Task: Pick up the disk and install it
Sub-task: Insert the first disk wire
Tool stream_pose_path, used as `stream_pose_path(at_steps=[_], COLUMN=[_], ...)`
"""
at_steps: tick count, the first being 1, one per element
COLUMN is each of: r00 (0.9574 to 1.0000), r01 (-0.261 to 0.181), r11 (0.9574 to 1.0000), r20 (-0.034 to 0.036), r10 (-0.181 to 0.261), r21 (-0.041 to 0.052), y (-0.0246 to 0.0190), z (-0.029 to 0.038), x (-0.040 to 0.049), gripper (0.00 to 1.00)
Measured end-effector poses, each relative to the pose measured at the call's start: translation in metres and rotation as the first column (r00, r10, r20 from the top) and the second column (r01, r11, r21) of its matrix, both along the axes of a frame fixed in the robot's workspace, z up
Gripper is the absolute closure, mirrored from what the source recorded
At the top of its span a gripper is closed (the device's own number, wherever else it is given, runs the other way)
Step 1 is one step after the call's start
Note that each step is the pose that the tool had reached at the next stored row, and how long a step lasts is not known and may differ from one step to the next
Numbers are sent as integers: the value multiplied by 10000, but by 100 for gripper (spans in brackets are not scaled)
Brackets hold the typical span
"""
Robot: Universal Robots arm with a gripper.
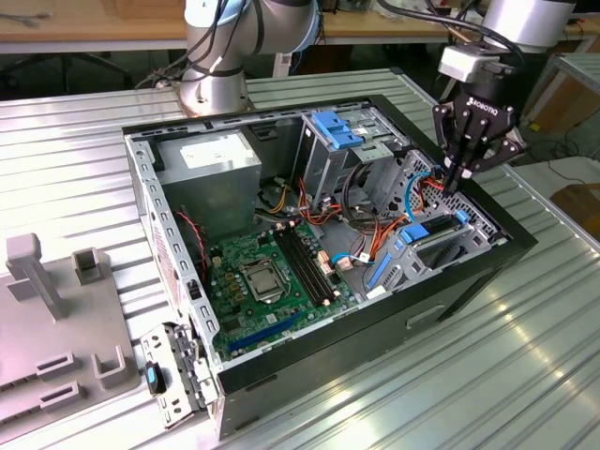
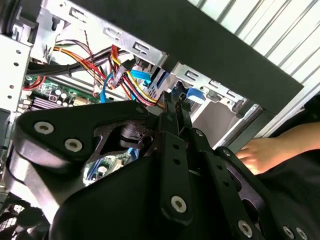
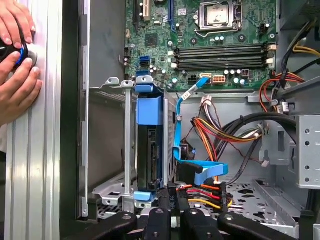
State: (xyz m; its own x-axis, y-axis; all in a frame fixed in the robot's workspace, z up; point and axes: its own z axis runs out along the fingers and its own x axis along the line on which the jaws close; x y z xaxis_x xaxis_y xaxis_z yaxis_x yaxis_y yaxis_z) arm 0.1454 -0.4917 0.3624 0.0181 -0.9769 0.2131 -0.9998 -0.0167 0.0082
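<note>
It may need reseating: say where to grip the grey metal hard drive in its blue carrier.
Likely the blue carrier's exposed edge, from the black case's open side: the drive stands on edge in its silver bay, whose walls cover both broad faces.

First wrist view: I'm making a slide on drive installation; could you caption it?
The disk, in its blue carrier, sits in the drive bay with the pincer by its end.

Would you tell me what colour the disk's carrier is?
Bright blue; the carrier shows best in the first wrist view.
</note>
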Motion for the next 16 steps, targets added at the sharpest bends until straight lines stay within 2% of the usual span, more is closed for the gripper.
stream_pose_path(at_steps=[2, 3, 5, 7, 8, 9, 10, 11, 12, 14, 15, 16], r00=[10000, 10000, 10000, 10000, 10000, 10000, 10000, 10000, 10000, 10000, 10000, 10000], r01=[1, 1, 0, 8, 14, 18, 26, 28, 30, 30, 31, 29], r11=[10000, 9999, 9989, 9973, 9958, 9953, 9942, 9926, 9913, 9843, 9818, 9788], r20=[3, 4, 4, 4, 4, 3, 4, 3, 3, 1, 1, 3], r10=[-1, -1, 0, -8, -14, -19, -26, -29, -30, -30, -32, -30], r21=[23, 103, 466, 736, 917, 970, 1073, 1216, 1317, 1763, 1899, 2047], y=[-20, -36, -56, -83, -107, -119, -148, -185, -202, -241, -255, -291], z=[-15, -23, -24, -29, -34, -38, -47, -57, -59, -61, -62, -66], x=[-23, -29, -29, -30, -30, -30, -30, -30, -30, -31, -35, -38], gripper=[83, 83, 83, 83, 83, 83, 83, 83, 83, 83, 83, 83])
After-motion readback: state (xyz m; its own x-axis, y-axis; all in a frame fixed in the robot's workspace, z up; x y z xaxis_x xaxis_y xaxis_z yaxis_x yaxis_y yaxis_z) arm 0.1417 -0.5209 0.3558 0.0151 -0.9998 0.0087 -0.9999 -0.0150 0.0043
